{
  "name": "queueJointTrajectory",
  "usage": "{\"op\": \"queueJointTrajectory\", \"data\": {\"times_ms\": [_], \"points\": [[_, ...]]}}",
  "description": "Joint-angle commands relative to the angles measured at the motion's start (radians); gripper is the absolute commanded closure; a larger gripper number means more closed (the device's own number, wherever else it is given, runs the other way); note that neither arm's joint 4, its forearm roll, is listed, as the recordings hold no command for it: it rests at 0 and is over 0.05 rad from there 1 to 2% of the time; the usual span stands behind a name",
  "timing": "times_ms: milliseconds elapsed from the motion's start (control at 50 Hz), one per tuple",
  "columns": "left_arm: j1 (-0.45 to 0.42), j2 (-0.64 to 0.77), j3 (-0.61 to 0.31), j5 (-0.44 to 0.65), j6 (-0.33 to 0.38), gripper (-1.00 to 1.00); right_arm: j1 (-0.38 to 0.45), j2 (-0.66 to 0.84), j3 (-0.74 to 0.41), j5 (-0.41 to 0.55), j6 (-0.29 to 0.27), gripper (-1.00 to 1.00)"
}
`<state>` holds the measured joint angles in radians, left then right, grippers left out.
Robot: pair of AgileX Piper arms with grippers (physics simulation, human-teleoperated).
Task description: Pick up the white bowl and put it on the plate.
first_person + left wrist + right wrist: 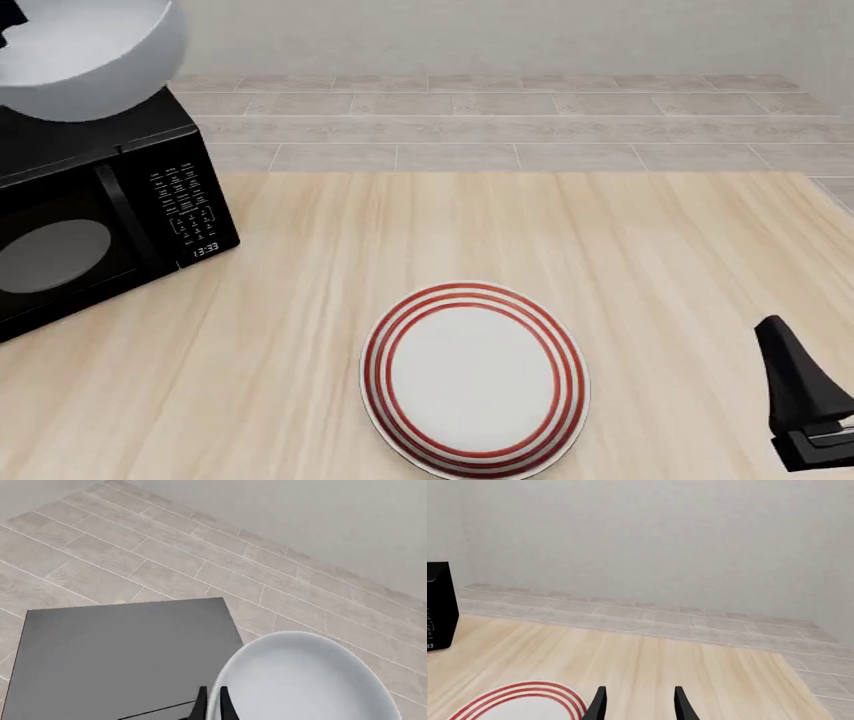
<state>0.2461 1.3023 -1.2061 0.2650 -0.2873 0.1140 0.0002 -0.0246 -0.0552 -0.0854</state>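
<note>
We see the left hand [213, 706] pinched narrow on the rim of the white bowl [303, 680], one finger on each side of the wall. The bowl hangs tilted in the air above the black microwave [94, 215], at the far left of the counter [641, 260]. We cannot tell whether it holds anything. The right hand [639, 705] stands open and grips nothing — it sits low at the right, near the plate [475, 378]. The plate lies flat on the counter — nothing on it.
</note>
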Motion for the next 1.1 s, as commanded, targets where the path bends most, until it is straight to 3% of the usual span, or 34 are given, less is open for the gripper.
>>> {"op": "queueJointTrajectory", "data": {"times_ms": [20, 320, 600, 840, 1100], "points": [[-0.158, -0.151, 0.101, -0.012, 0.066, 1.0, 0.001, 0.0, 0.01, -0.013, 0.003, -1.0], [-0.357, -0.23, 0.239, -0.068, 0.147, 1.0, 0.003, 0.0, -0.011, 0.007, 0.003, -1.0], [-0.544, -0.184, 0.38, -0.192, 0.19, 1.0, 0.001, 0.0, -0.008, -0.001, 0.004, -1.0], [-0.64, -0.052, 0.444, -0.318, 0.196, 1.0, 0.001, 0.0, -0.003, -0.007, 0.006, -1.0], [-0.704, 0.043, 0.462, -0.386, 0.222, 1.0, 0.01, 0.0, 0.001, -0.006, 0.001, -1.0]]}}
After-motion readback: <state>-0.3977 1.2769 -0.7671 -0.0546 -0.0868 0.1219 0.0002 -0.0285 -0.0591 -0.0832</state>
